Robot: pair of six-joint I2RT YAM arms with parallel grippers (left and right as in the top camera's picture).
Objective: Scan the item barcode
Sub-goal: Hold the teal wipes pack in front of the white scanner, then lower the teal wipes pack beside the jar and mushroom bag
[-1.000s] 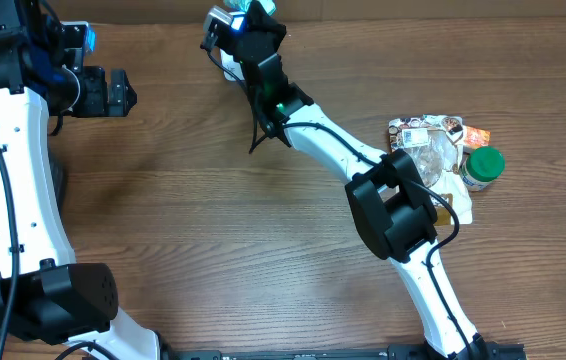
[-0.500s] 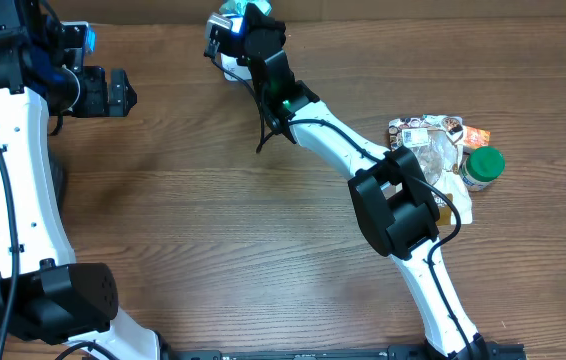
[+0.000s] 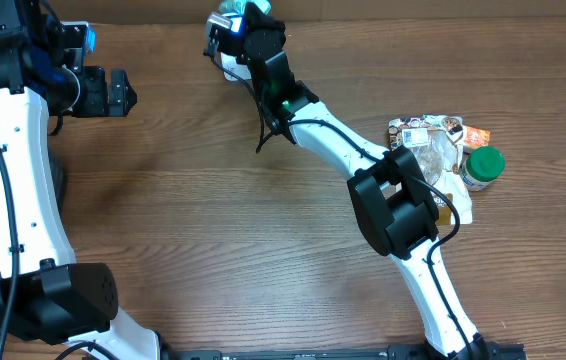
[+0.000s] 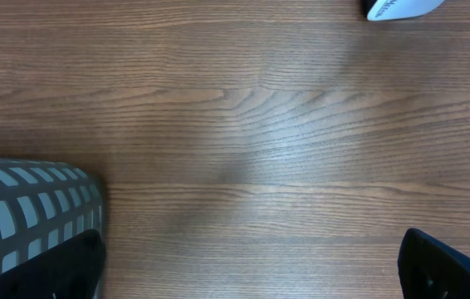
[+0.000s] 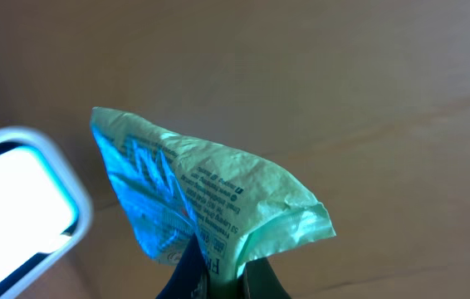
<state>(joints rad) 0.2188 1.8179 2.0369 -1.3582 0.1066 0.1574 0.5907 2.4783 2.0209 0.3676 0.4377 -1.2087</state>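
Observation:
My right gripper (image 5: 222,278) is shut on the lower edge of a crumpled green packet (image 5: 218,191) with small printed text. The packet stands upright just right of the scanner (image 5: 15,203), whose bright white window glows at the left edge. Blue light falls on the packet's left side. From overhead, the right gripper (image 3: 251,22) holds the packet (image 3: 233,9) at the table's far edge, above the white scanner (image 3: 225,55). No barcode shows on the packet. My left gripper (image 3: 126,95) hovers at the far left, open and empty, its fingertips (image 4: 61,270) wide apart over bare wood.
A pile of other items lies at the right: a jar with a green lid (image 3: 483,165) and several packets (image 3: 425,140). A grey gridded basket (image 4: 19,208) is below the left wrist. A white part of the scanner (image 4: 401,7) shows at that view's top.
The right arm has kept the packet almost in place over the scanner. The left arm has not moved.

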